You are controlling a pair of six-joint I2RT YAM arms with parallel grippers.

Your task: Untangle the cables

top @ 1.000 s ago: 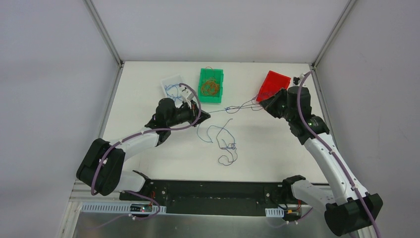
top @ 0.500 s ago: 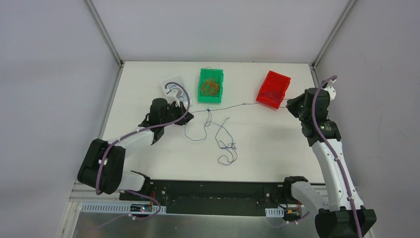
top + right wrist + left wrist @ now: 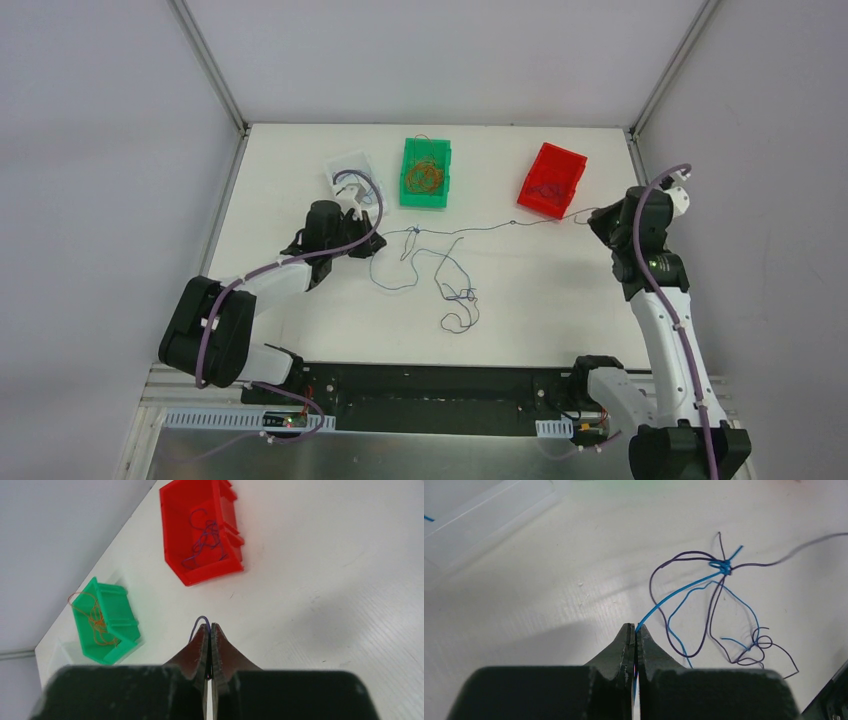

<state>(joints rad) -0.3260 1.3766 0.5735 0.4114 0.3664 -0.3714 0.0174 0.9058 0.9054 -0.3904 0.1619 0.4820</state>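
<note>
The cables [image 3: 462,295] were spread across the middle of the overhead frame on the bench [image 3: 560,300], as loose blue and dark purple loops joined at a small knot [image 3: 723,567]. From that knot a thin line [image 3: 480,231] was stretched toward the right of the frame, and a shorter length ran left, probably so that the knot would be pulled open. A blue strand [image 3: 674,595] was pinched in the clenched left end effector [image 3: 634,628]. A dark purple strand [image 3: 199,622] was gripped at the tip of the clenched right end effector [image 3: 209,626]. Along the top of the frame a clear tray [image 3: 350,170], a green bin [image 3: 426,190] and a red bin [image 3: 560,160] were set, each holding wire of one colour, apparently to receive the freed strands.
</note>
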